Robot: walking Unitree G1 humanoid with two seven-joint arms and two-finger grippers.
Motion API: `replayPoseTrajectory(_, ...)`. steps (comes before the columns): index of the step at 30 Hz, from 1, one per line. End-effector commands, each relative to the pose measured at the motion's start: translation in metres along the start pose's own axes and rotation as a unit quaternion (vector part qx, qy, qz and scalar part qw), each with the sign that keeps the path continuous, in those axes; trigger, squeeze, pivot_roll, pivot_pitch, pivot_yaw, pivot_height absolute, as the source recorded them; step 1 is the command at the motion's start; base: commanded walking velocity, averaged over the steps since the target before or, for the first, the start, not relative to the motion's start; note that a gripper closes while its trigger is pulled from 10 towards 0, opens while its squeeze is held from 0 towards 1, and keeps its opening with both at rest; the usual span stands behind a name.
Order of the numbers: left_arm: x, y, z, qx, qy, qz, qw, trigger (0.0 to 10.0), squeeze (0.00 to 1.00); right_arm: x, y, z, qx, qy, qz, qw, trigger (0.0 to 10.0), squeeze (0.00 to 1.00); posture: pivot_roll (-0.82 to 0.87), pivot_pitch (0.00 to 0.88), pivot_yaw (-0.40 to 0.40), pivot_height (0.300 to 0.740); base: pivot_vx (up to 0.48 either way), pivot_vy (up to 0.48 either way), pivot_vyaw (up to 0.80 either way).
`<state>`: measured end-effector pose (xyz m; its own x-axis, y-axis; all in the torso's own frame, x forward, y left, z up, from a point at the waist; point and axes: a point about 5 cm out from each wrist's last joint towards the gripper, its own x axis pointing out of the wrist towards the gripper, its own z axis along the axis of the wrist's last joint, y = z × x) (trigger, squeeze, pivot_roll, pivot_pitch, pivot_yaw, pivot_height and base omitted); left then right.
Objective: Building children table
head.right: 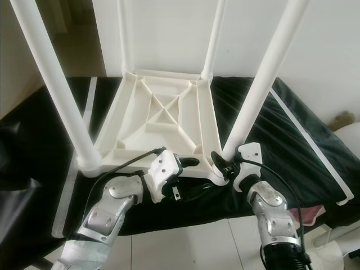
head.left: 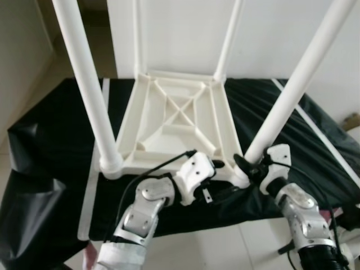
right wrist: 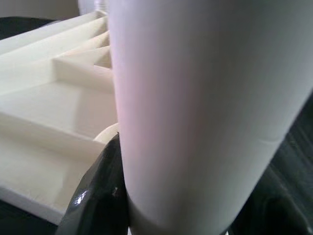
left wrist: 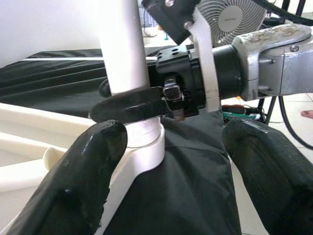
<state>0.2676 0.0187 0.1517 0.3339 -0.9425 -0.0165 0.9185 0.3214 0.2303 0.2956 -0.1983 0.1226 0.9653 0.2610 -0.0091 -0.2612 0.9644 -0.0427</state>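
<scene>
A white plastic children's table (head.left: 179,115) lies upside down on a black cloth, its legs pointing up. My right gripper (head.left: 247,166) is shut on the base of the near right leg (head.left: 292,90), just above its corner socket. The right wrist view has that leg (right wrist: 195,98) close up, with one black finger (right wrist: 100,196) pressed against it. My left gripper (head.left: 216,164) is open at the table's near edge, just left of that corner. In the left wrist view its fingers (left wrist: 73,186) stand wide apart, with the leg (left wrist: 124,49) and the right gripper's finger (left wrist: 129,107) beyond them.
The near left leg (head.left: 87,84) and two far legs (head.left: 228,39) stand upright in their sockets. The black cloth (head.left: 50,140) covers a low surface with a white strip (head.left: 90,197) at the left. A fan (left wrist: 230,19) stands behind the right arm. Pale floor lies in front.
</scene>
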Motion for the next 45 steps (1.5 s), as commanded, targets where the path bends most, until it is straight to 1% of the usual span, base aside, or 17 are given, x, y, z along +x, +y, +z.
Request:
replayPoseTrajectory(1,0.0,0.004,0.0,0.003,0.004,0.061,0.998,10.0,0.0,0.001,-0.006,-0.006,0.012,0.024,-0.086,0.996,10.0,0.0,0.06,0.0,-0.066,0.74,0.0,0.0,0.0)
replayPoseTrajectory(2,0.0,0.004,0.0,0.003,0.004,0.061,0.998,10.0,0.0,0.001,-0.006,-0.006,0.012,0.024,-0.086,0.996,10.0,0.0,0.06,0.0,-0.066,0.74,0.0,0.0,0.0)
replayPoseTrajectory(4,0.0,0.004,0.0,0.003,0.004,0.06,0.998,10.0,0.0,0.001,-0.004,-0.008,0.033,0.031,-0.164,0.985,10.0,0.0,0.06,0.0,-0.064,0.74,0.0,0.0,0.0)
replayPoseTrajectory(6,0.0,0.004,0.0,0.003,0.004,0.06,0.998,10.0,0.0,0.001,-0.003,-0.009,0.037,0.033,-0.182,0.982,10.0,0.0,0.06,0.0,-0.064,0.74,0.0,0.0,0.0)
replayPoseTrajectory(8,0.0,0.004,0.0,0.003,0.004,0.06,0.998,10.0,0.0,0.004,0.009,-0.012,0.06,0.042,-0.244,0.967,10.0,0.0,0.06,0.0,-0.067,0.74,0.0,0.0,0.0)
replayPoseTrajectory(9,0.0,0.004,0.0,0.003,0.004,0.06,0.998,10.0,0.0,0.004,0.009,-0.012,0.06,0.042,-0.244,0.967,10.0,0.0,0.06,0.0,-0.067,0.74,0.0,0.0,0.0)
replayPoseTrajectory(10,0.0,0.004,0.0,0.004,0.004,0.06,0.998,10.0,0.0,0.005,0.015,-0.014,0.075,0.045,-0.265,0.96,10.0,0.0,0.06,0.0,-0.068,0.74,0.0,0.0,0.0)
replayPoseTrajectory(11,0.0,0.004,0.0,0.004,0.004,0.06,0.998,10.0,0.0,0.005,0.015,-0.014,0.075,0.045,-0.265,0.96,10.0,0.0,0.06,0.0,-0.068,0.74,0.0,0.0,0.0)
replayPoseTrajectory(12,0.0,0.004,0.001,0.003,0.003,0.06,0.998,10.0,0.0,0.009,0.025,-0.014,0.087,0.046,-0.268,0.959,10.0,0.0,0.06,0.0,-0.066,0.74,0.0,0.0,0.0)
replayPoseTrajectory(13,0.0,0.004,0.001,0.003,0.003,0.06,0.998,10.0,0.0,0.009,0.025,-0.014,0.087,0.046,-0.268,0.959,10.0,0.0,0.06,0.0,-0.066,0.74,0.0,0.0,0.0)
replayPoseTrajectory(14,0.001,0.004,0.001,0.002,0.003,0.06,0.998,10.0,0.0,0.012,0.035,-0.011,0.09,0.042,-0.256,0.962,10.0,0.0,0.06,0.0,-0.065,0.74,0.0,0.0,0.0)
replayPoseTrajectory(19,0.001,0.004,0.0,0.003,0.004,0.059,0.998,10.0,0.0,0.013,0.035,-0.009,0.081,0.036,-0.248,0.965,10.0,0.0,0.06,0.0,-0.066,0.74,0.0,0.0,0.0)
replayPoseTrajectory(23,0.001,0.006,0.0,0.004,0.005,0.061,0.998,10.0,0.0,0.012,0.03,-0.009,0.075,0.038,-0.267,0.96,10.0,0.0,0.06,0.0,-0.068,0.74,0.0,0.0,0.0)
replayPoseTrajectory(30,0.002,0.004,0.001,0.004,0.004,0.06,0.998,10.0,0.0,0.012,0.034,-0.002,0.081,0.02,-0.267,0.96,10.0,0.0,0.06,0.0,-0.072,0.74,0.0,0.0,0.0)
replayPoseTrajectory(31,0.002,0.004,0.001,0.004,0.003,0.061,0.998,10.0,0.0,0.012,0.034,-0.001,0.083,0.018,-0.267,0.96,10.0,0.33,0.06,0.0,-0.072,0.74,0.0,0.0,0.0)
replayPoseTrajectory(32,0.002,0.005,0.001,0.005,0.004,0.062,0.998,10.0,0.0,0.012,0.034,0.0,0.085,0.011,-0.263,0.961,10.0,1.0,0.06,0.0,-0.072,0.74,0.0,0.0,0.0)
replayPoseTrajectory(45,0.002,0.004,0.001,0.004,0.003,0.062,0.998,10.0,0.0,0.006,0.018,0.007,0.057,-0.021,-0.208,0.976,10.0,1.0,0.06,0.0,-0.074,0.74,0.0,0.0,0.0)
